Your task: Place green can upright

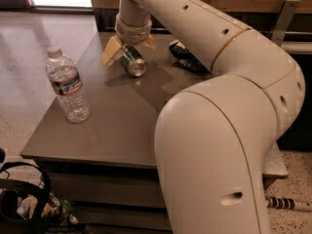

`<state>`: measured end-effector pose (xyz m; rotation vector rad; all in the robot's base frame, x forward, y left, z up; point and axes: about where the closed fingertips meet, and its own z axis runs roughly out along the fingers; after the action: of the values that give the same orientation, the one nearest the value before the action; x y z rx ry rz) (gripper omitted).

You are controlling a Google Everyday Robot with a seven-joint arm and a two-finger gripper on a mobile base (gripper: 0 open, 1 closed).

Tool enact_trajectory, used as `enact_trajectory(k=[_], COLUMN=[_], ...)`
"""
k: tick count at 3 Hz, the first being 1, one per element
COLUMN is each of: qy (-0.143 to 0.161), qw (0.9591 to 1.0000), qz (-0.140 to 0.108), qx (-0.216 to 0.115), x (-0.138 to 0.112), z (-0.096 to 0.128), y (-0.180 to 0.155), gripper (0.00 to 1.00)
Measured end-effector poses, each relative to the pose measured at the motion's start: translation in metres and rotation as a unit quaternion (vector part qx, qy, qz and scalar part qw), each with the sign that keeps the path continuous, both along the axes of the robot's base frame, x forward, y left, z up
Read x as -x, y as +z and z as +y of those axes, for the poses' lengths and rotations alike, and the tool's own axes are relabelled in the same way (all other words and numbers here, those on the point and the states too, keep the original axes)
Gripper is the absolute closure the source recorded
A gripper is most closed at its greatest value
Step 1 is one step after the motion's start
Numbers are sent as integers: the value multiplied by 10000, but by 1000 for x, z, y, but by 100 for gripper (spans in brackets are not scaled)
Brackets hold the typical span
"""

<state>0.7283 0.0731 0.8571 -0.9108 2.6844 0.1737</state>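
Observation:
The green can (133, 62) lies on its side at the far part of the grey table (112, 130), its silver end facing the camera. My gripper (128, 51) hangs from the big white arm right over the can's far end. Its pale yellow fingers (110, 51) are spread, one on each side of the can, and it looks open, with gaps between fingers and can. The can rests on the table surface.
A clear water bottle (68, 86) with a white cap stands upright on the table's left side. A dark blue and white snack bag (186, 57) lies at the far right, partly behind the arm. The white arm (219, 130) covers the table's right part.

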Motion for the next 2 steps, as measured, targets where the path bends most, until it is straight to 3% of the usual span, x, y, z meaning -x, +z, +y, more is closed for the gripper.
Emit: enact_trajectory(k=[2], qy=[-81], qw=[9994], qz=[223], qx=[271], x=[-9], z=[9], y=[-18], gripper=[0])
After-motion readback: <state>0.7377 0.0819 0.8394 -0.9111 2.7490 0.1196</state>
